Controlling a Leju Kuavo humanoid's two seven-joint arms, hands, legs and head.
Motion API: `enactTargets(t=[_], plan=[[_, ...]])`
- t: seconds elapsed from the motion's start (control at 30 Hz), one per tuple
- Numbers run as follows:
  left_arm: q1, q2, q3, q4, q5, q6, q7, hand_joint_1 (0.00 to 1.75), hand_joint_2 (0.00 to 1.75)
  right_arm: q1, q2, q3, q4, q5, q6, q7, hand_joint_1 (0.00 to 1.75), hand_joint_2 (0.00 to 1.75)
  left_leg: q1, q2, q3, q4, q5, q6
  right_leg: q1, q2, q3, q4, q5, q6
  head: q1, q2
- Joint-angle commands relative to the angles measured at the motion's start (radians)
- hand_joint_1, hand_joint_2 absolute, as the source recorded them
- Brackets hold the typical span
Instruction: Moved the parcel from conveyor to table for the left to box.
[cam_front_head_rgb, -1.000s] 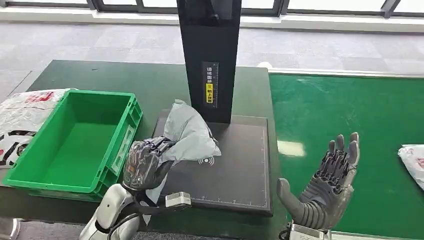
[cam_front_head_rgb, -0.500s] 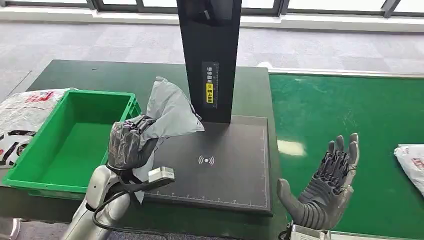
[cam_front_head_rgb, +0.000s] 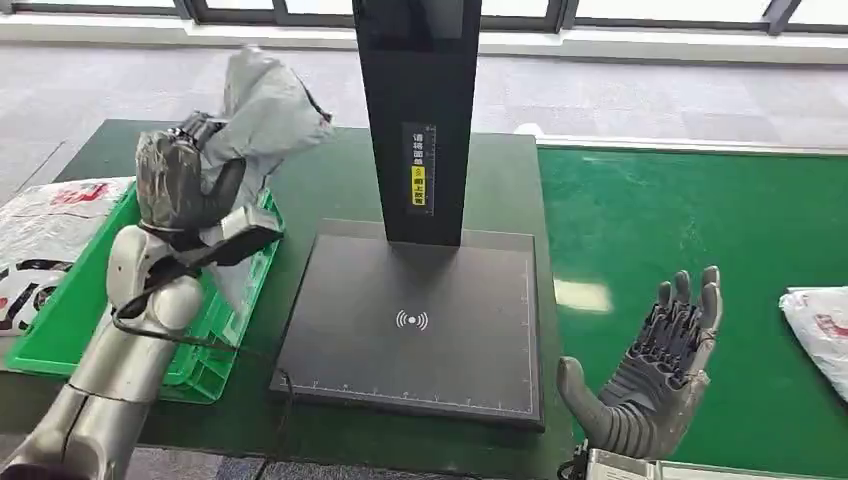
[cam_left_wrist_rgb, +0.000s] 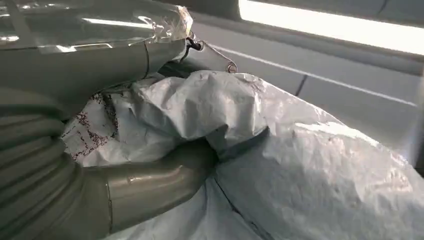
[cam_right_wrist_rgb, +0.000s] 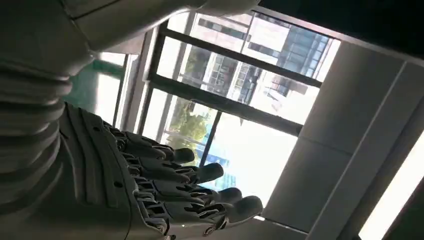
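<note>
grey parcel (cam_front_head_rgb: 268, 105) gripped in left robot hand (cam_front_head_rgb: 180, 185) above green crate (cam_front_head_rgb: 70, 320).

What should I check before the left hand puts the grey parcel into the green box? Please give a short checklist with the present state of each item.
1. Left hand grips the grey parcel: ok.
2. Parcel lifted off the black scanner plate: ok.
3. Parcel above the green box: ok, it hangs over the far right corner; how high, cannot tell.
4. Inside of the box free: cannot tell, the arm covers much of it.
5. Right hand open, away from the box: ok.
</note>
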Motion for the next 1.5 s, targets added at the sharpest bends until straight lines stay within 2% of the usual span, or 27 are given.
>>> enactTargets(t=[0.03,0.1,0.23,0.33,0.37,0.47,0.6,0.7,1.0,1.13,1.33,1.5], plan=[[-0.165,-0.001,0.050,0.137,0.003,-0.012,0.005,1.75,1.75,-0.023,-0.033,0.015,0.038,-0.006,0.001,0.000,0.00,1.75,0.001,0.000,-0.001,-0.001,0.001,0.002,0.001,-0.002,-0.001,-0.002,0.001,-0.001,0.000,0.000],[-0.393,0.029,0.055,0.304,0.008,-0.043,0.051,1.75,1.75,-0.022,-0.031,0.014,0.041,-0.011,0.001,0.000,0.00,1.75,0.000,-0.001,-0.001,0.000,0.001,0.002,0.001,-0.002,-0.001,-0.001,0.000,-0.001,0.000,0.000],[-0.593,0.026,0.085,0.446,0.054,-0.070,0.064,1.75,1.75,-0.009,-0.028,0.013,0.029,-0.008,0.001,0.000,0.00,1.75,0.004,-0.006,-0.012,0.008,0.000,0.002,0.005,-0.008,-0.008,0.004,0.000,-0.002,0.000,0.000],[-0.654,0.019,0.097,0.467,0.068,-0.084,0.088,1.75,1.75,-0.003,-0.029,0.010,0.024,-0.009,0.001,0.000,0.00,1.75,0.004,-0.003,-0.011,0.006,0.002,-0.001,0.004,-0.004,-0.009,0.002,0.003,-0.002,0.000,0.000],[-0.696,0.014,0.101,0.498,0.057,-0.095,0.137,1.75,1.75,0.000,-0.032,0.010,0.023,-0.012,0.001,0.000,0.00,1.75,0.004,-0.004,-0.013,0.006,0.002,0.000,0.005,-0.006,-0.010,0.002,0.004,-0.003,0.000,0.000],[-0.714,0.016,0.096,0.535,0.042,-0.115,0.163,1.75,1.75,0.000,-0.035,0.009,0.022,-0.014,0.001,0.000,0.00,1.75,0.004,-0.001,-0.010,0.004,0.002,-0.001,0.004,-0.002,-0.009,0.001,0.004,-0.003,0.000,0.000],[-0.656,0.028,0.110,0.691,-0.004,-0.102,0.205,1.75,1.75,0.002,-0.037,0.011,0.020,-0.014,0.001,0.000,0.00,1.75,0.002,0.000,-0.007,0.000,0.003,0.000,0.003,-0.002,-0.006,-0.002,0.005,-0.003,0.000,0.000],[-0.636,0.029,0.118,0.703,0.002,-0.081,0.181,1.75,1.75,0.004,-0.037,0.011,0.018,-0.014,0.001,0.000,0.00,1.75,0.000,0.002,-0.002,-0.005,0.005,0.000,0.001,0.000,-0.003,-0.005,0.006,-0.003,0.000,0.000],[-0.634,0.033,0.119,0.737,-0.012,-0.087,0.204,1.75,1.75,0.009,-0.035,0.011,0.019,-0.012,0.001,0.000,0.00,1.75,0.002,0.001,-0.007,0.000,0.004,0.000,0.003,-0.001,-0.006,-0.002,0.005,-0.003,0.000,0.000],[-0.552,0.039,0.152,0.823,-0.010,-0.070,0.191,1.75,1.75,0.027,-0.036,0.010,0.013,-0.010,0.001,0.000,0.00,1.75,0.001,0.001,-0.003,-0.003,0.005,-0.001,0.001,0.000,-0.004,-0.002,0.005,-0.003,0.000,0.000],[-0.395,0.063,0.247,0.874,0.051,-0.017,0.096,1.75,1.75,0.021,-0.043,0.015,0.035,-0.015,0.001,0.000,0.00,1.75,0.000,0.004,-0.002,-0.006,0.006,0.000,0.001,0.003,-0.004,-0.005,0.007,-0.004,0.000,0.000],[-0.345,0.086,0.283,0.872,0.073,-0.015,0.079,1.75,1.75,0.007,-0.042,0.021,0.062,-0.019,0.001,0.000,0.00,1.75,0.002,0.004,-0.003,-0.005,0.005,0.000,0.002,0.002,-0.005,-0.005,0.007,-0.003,0.000,0.000]])
